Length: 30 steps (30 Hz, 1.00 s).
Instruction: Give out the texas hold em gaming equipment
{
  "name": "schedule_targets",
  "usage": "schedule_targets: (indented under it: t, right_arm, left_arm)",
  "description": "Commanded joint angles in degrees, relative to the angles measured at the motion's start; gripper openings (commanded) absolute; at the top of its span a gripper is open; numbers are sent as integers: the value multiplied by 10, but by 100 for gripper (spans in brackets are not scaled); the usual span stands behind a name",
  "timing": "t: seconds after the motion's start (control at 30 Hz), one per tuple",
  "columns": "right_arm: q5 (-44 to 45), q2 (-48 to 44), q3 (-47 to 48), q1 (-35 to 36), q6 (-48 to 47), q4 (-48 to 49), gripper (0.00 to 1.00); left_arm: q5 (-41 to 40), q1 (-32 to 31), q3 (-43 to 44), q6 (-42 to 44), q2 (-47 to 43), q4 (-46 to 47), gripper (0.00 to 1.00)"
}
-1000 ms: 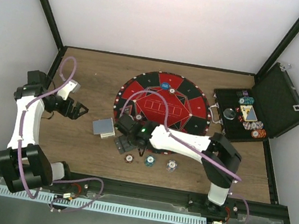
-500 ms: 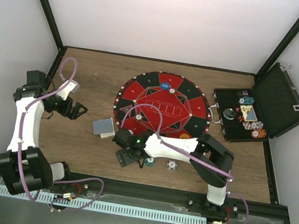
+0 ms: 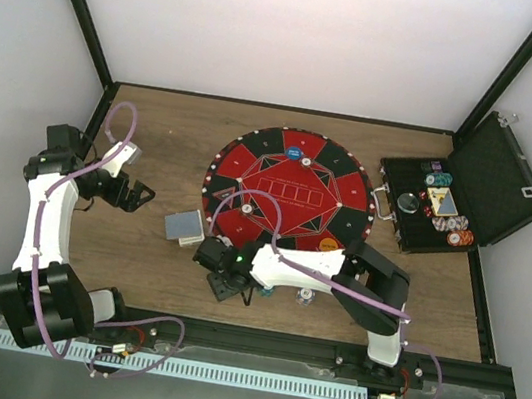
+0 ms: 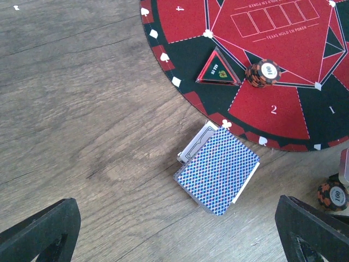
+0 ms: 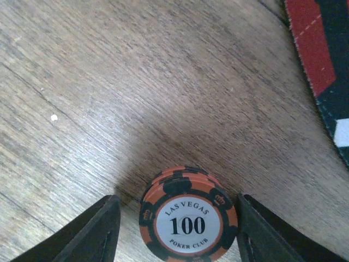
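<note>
In the left part of the top view, the left arm's fingers (image 4: pixel 174 218) stand wide open and hold nothing. They hover to the left of the squared stack of grey-blue-backed playing cards (image 4: pixel 218 173), which lies undealt on the wooden table (image 4: pixel 82 109), touching the lower left rim of the round red-and-black mat (image 4: pixel 272 109).

Just right of the cards, the right arm's fingers (image 5: pixel 178 213) straddle a brown-and-black striped chip stack (image 5: pixel 188 221) on the table, with a gap on one side, so there is no grip yet. A teal chip (image 3: pixel 267 289) and a white chip (image 3: pixel 306 294) wait beside it.

On the mat sit two chip stacks, a blue button disc (image 3: pixel 295 152) and an orange disc. More chips remain in the open black case (image 3: pixel 496 185) at the right edge, so most of the distribution looks undone.
</note>
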Motion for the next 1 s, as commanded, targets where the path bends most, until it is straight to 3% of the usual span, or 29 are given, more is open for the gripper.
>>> schedule_targets:
  t: [0.0,0.5,0.77,0.97]
  right_arm:
    - [3,23,17,9,8,-15,58]
    - [20,11,49,9,3,-41,34]
    - [51,-28,88,2,-4,-85,32]
    - [65,-84,65,-47,-15,-97,32]
  left_arm:
    - [5,3,5,-1,-9,5,100]
    - [7,3,4,0,-7,5,100]
    - [7,3,12,-1,-6,1,100]
    - [10,4,16,1,-7,-5,100]
